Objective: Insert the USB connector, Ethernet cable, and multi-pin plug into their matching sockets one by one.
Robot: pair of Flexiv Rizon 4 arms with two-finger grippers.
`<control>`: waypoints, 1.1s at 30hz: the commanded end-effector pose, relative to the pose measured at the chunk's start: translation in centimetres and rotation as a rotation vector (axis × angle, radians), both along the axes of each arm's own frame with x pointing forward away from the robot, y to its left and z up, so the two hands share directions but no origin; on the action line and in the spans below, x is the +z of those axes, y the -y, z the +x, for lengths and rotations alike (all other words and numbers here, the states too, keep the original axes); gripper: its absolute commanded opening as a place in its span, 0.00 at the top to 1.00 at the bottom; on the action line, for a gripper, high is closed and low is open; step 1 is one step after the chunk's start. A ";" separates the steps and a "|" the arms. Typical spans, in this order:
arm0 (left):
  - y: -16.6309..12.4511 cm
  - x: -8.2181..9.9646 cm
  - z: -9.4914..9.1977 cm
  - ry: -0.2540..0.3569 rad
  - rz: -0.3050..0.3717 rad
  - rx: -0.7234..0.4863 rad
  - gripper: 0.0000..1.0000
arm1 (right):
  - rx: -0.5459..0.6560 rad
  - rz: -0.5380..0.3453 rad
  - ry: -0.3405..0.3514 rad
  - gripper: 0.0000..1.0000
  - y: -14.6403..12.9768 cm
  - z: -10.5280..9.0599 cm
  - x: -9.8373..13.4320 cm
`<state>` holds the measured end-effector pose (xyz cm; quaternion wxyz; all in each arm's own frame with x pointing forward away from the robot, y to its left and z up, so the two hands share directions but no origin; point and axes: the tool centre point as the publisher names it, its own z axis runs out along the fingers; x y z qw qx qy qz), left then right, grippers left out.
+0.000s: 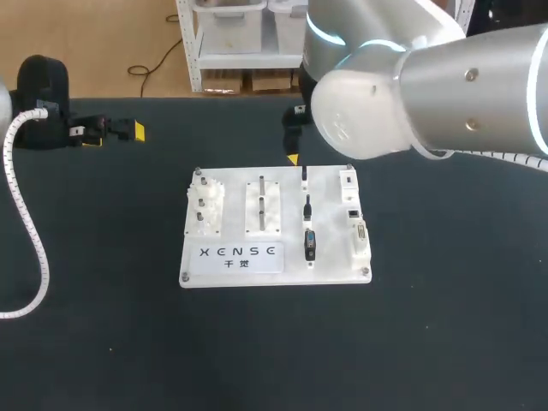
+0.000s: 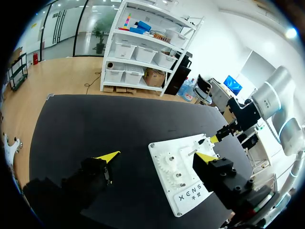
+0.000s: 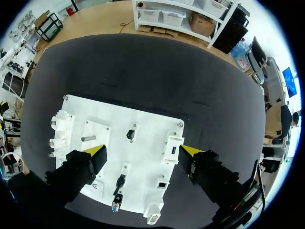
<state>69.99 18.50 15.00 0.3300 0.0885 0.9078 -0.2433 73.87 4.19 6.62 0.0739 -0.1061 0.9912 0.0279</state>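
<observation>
USB connector (image 3: 130,135) under right claw (image 3: 143,151).

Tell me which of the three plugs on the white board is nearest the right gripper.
The small black plug at the column's far end, almost under the right gripper. The middle plug and the larger plug lie nearer the robot.

Printed lettering (image 1: 239,252) on white board (image 1: 332,231)

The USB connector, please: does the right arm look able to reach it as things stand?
Probably yes: the open right hand hovers above the USB connector, with nothing between them.
</observation>
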 end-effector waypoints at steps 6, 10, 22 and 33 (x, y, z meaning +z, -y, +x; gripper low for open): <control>0.0 0.0 0.0 0.000 0.000 0.000 0.00 | -0.002 0.000 0.005 0.00 0.0 -0.2 0.0; 0.0 0.0 0.0 0.000 0.000 0.000 0.00 | -0.002 0.000 0.005 0.00 0.0 -0.2 0.0; 0.0 0.0 0.0 0.000 0.000 0.000 0.00 | 0.082 0.029 -0.023 0.00 -1.1 0.2 -1.5; 0.0 0.0 0.0 0.000 0.000 0.000 0.00 | 0.009 -0.077 -0.065 0.00 -2.5 0.7 -3.2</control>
